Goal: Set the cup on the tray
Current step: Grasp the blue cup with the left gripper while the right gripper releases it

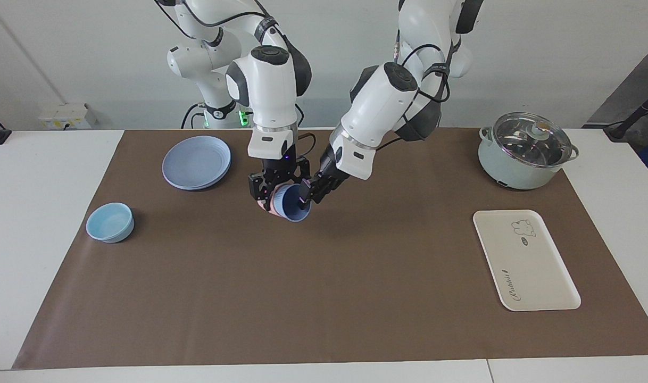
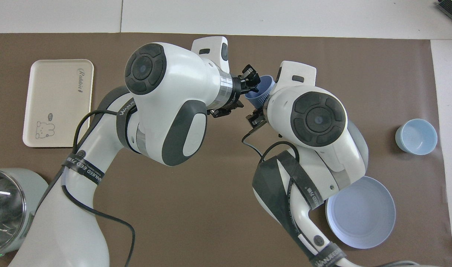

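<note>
A: Where is the cup [image 1: 292, 206]?
B: Aloft above the mat, tilted, clamped in the right gripper [image 1: 267, 198]; tray [image 1: 537, 276] well apart.
A: Left gripper [image 1: 309, 193]?
B: At the rim; grip unclear.

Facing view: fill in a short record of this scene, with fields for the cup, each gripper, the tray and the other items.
cup: blue, tilted, up in the air, apparently nested in a pink tumbler
right gripper: shut on pink tumbler, holding the pair up
left gripper: at the cup's rim
tray: nothing on it, toward the left arm's end
others: bowl, plates, lidded pot
task state: cup not yet on tray
</note>
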